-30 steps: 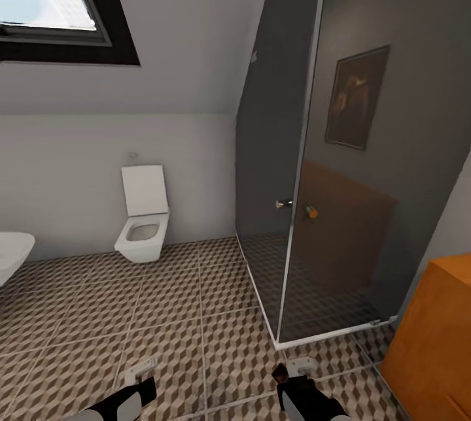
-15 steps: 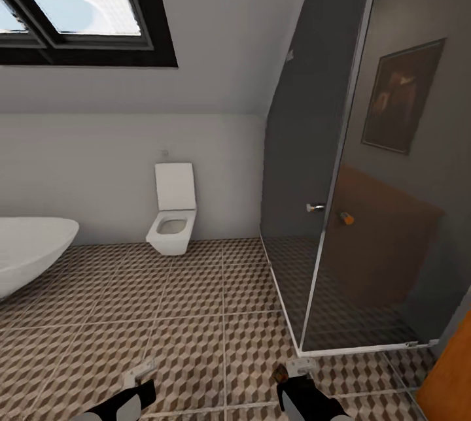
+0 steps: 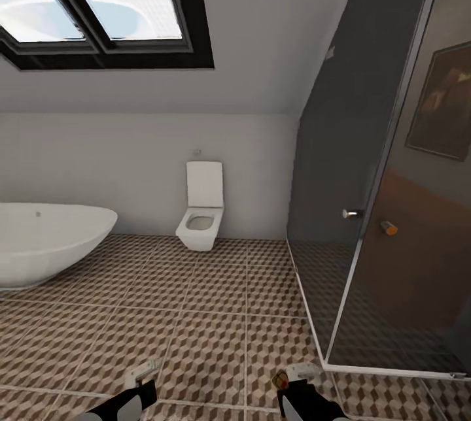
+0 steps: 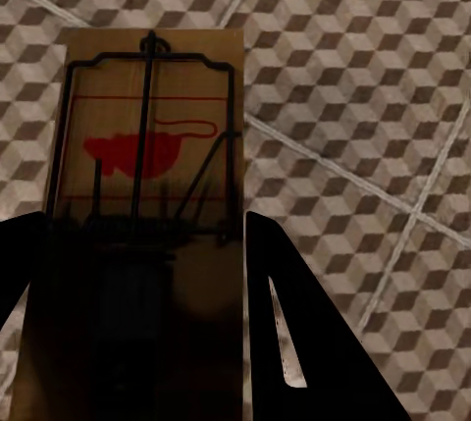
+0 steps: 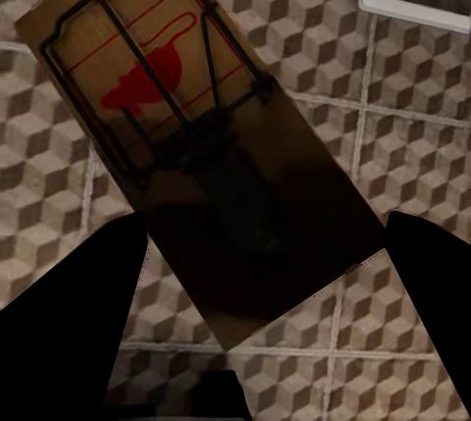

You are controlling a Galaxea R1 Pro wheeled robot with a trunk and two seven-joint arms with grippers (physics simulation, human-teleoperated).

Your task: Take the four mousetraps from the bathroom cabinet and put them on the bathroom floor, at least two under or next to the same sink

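Mousetraps, two, one carried in each of our grippers above the bathroom floor.

Item one: we hold a tan mousetrap (image 4: 147,205) with red mark and dark wire between the dark fingers (image 4: 294,342) of our left gripper (image 3: 139,387), which is pinched on its rear part; in the head view its pale edge (image 3: 142,370) juts past the fingertips. Item two: our right gripper (image 3: 291,389) clamps a second mousetrap (image 5: 186,136) by its rear end, red mark pointing away from us. Beneath both we see the cube-patterned bathroom floor (image 3: 216,303). Beyond: white toilet (image 3: 201,215) against the far wall, oval bathtub (image 3: 46,241) to the left, dark glass shower enclosure (image 3: 386,212) to the right, skylight (image 3: 98,2) overhead.
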